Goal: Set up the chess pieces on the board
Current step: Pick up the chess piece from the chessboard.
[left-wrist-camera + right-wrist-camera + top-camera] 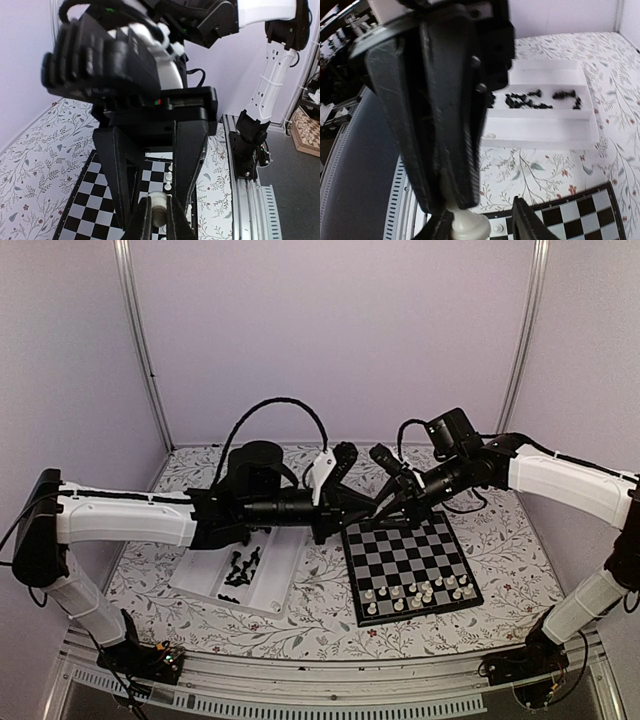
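Note:
The board [412, 562] lies right of centre with several white pieces [420, 592] along its near rows. Both grippers meet above its far left corner. My left gripper [159, 212] is shut on one white piece [159, 202], held upright between its fingertips. My right gripper [482, 226] is open and straddles that same white piece [467, 227]. One right fingertip [439, 229] is at the piece's base and the other [527, 221] stands apart from it. In the top view the left gripper [374, 508] and the right gripper [392, 506] overlap. Black pieces [243, 565] lie in the tray.
The clear plastic tray [205, 580] sits left of the board [580, 212] on the floral tablecloth, under the left arm. In the right wrist view the tray [545, 131] holds several black pieces [530, 100] in its middle compartment. A metal rail [252, 200] runs along the table's near edge.

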Robot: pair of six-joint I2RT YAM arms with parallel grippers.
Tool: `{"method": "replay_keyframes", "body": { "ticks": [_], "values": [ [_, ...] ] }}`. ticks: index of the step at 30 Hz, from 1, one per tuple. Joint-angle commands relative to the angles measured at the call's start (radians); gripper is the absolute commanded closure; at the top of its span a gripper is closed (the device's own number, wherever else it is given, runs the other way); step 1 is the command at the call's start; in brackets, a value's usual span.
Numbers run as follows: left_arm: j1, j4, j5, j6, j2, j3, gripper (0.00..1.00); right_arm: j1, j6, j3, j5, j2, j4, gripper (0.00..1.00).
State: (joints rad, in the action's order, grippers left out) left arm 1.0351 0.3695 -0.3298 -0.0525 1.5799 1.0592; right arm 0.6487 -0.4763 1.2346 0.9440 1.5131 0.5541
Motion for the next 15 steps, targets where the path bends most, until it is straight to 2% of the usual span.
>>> {"method": "replay_keyframes", "body": {
  "ticks": [1, 7, 11, 15],
  "values": [
    [0.01, -0.13, -0.004, 0.03, 0.038, 0.074, 0.97, -0.077, -0.112, -0.111, -0.257, -0.107, 0.057, 0.53],
    [0.017, -0.234, -0.001, 0.051, 0.073, 0.097, 0.98, -0.282, -0.208, -0.308, -0.356, -0.224, 0.094, 0.48],
    [0.039, -0.325, -0.013, 0.114, 0.132, 0.135, 0.98, -0.341, -0.191, -0.362, -0.362, -0.305, 0.094, 0.48],
    [0.066, -0.366, -0.036, 0.142, 0.191, 0.168, 0.98, -0.35, -0.155, -0.379, -0.366, -0.364, 0.089, 0.48]
  ]
}}
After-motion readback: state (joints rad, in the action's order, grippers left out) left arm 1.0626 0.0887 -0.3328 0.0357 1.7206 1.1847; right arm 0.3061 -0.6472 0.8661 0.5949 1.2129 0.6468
